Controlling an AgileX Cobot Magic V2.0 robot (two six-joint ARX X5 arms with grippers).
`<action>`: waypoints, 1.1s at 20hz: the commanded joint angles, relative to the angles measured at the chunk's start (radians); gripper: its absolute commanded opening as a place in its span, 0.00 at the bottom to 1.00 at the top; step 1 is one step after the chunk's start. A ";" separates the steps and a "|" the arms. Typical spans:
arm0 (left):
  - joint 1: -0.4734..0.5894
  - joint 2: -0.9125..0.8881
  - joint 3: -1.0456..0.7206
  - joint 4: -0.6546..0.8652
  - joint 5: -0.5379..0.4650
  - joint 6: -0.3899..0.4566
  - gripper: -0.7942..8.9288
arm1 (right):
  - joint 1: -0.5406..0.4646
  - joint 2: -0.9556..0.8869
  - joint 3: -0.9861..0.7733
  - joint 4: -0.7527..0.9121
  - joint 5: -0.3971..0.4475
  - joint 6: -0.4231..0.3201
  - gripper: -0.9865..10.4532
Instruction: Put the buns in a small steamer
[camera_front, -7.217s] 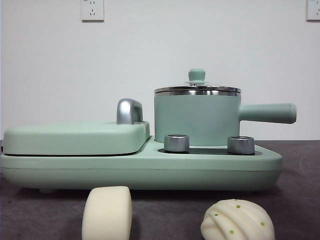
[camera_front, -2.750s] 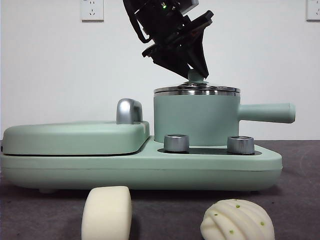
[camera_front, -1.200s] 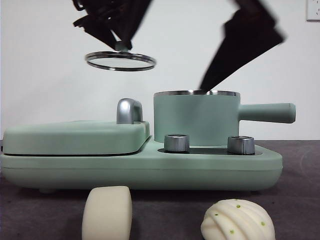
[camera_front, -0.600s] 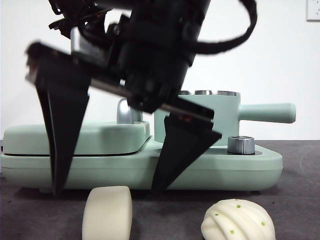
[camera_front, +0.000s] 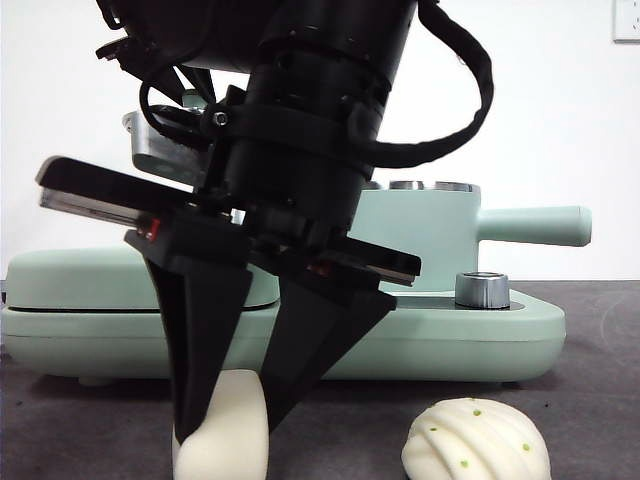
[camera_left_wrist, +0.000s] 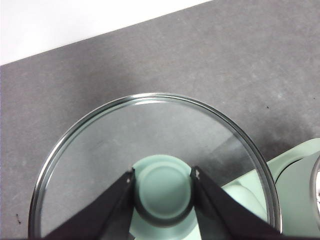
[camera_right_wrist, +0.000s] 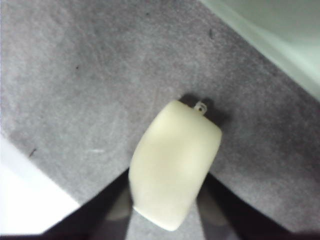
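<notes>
My right gripper (camera_front: 226, 428) is down at the table's front, its jaws pressed on both sides of the smooth loaf-shaped bun (camera_front: 230, 445). The right wrist view shows that bun (camera_right_wrist: 175, 165) squeezed between the jaws of the right gripper (camera_right_wrist: 167, 176). The ridged bun with green dots (camera_front: 475, 442) lies free to its right. Behind stands the small steamer (camera_front: 440, 235), uncovered, its long handle (camera_front: 530, 225) pointing right. My left gripper (camera_left_wrist: 163, 172) is shut on the green knob (camera_left_wrist: 163, 197) of the glass lid (camera_left_wrist: 150, 125), held in the air. In the front view the lid (camera_front: 150, 150) shows behind the right arm.
The steamer stands on a mint-green cooker base (camera_front: 470, 335) with a steel dial (camera_front: 482, 290). A flat lidded griddle (camera_front: 70, 275) takes up its left half. The table is dark grey, and a white wall with sockets lies behind.
My right gripper has dropped lower and its jaws have closed in from wide apart onto the smooth bun, which has shifted slightly. The left gripper keeps the lid lifted to the left.
</notes>
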 joint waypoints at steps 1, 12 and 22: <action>-0.002 0.003 0.042 0.023 0.002 -0.009 0.23 | 0.009 0.021 0.030 -0.005 -0.005 0.010 0.21; 0.005 0.003 0.042 0.024 0.002 -0.008 0.23 | -0.208 0.010 0.543 -0.538 0.025 -0.237 0.21; 0.005 0.003 0.042 0.023 0.002 -0.008 0.23 | -0.493 0.187 0.899 -0.626 0.032 -0.388 0.21</action>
